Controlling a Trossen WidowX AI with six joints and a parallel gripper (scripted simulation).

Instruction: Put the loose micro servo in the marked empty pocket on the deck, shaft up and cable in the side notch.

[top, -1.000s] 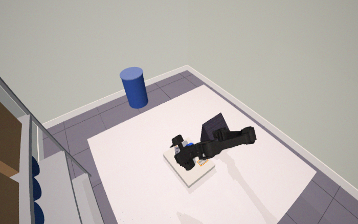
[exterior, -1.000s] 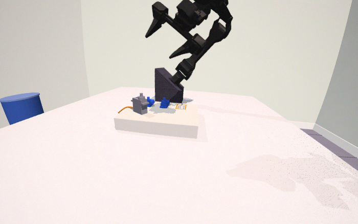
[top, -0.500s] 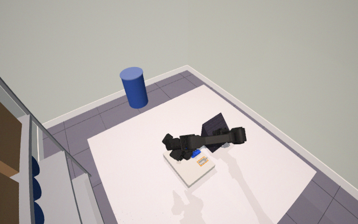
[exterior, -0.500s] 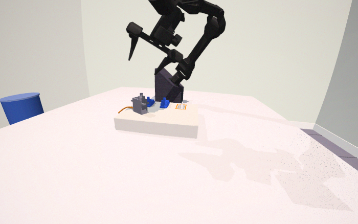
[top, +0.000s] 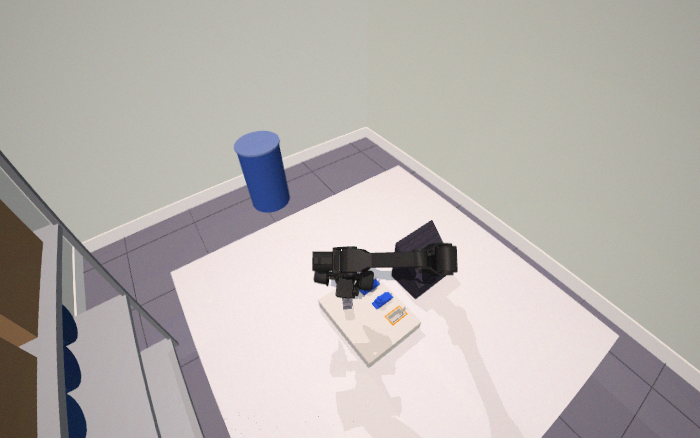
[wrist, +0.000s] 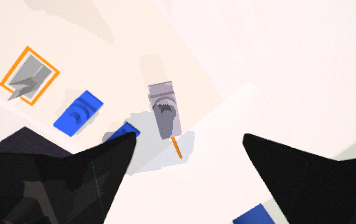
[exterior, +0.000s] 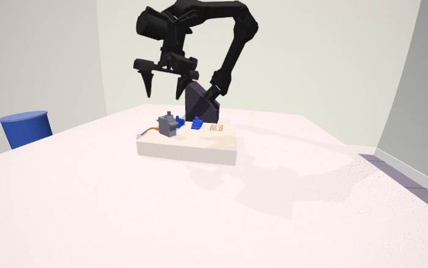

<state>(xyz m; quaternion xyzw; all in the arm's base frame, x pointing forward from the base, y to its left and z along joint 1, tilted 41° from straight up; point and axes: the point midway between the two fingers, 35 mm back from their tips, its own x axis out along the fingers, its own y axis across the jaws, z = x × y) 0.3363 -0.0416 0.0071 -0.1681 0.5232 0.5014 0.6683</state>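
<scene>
Servo position was recorded first from the top view: the loose grey servo [top: 347,303] [exterior: 167,126] [wrist: 171,95] was seen partly covered by the tool [top: 346,287] [exterior: 162,98] [wrist: 190,137], on the deck [top: 369,353] [exterior: 186,153] [wrist: 125,60], well apart from the orange-marked pocket [top: 396,315] [exterior: 212,128] [wrist: 44,62].

Exterior view: the tool was held above the servo, fingers wide apart and nothing gripped. The servo was found upright, shaft up, with the orange cable [exterior: 149,128] [wrist: 177,148] trailed towards the deck's edge.

Wrist view: the servo was seen beyond the fingertip line, towards the upper part of the picture and slightly nearer the left-hand fingertip. Its long axis was set roughly across that line, so the long sides were judged suitable for gripping. A small centring shift, then a descent, was judged to be needed.
</scene>
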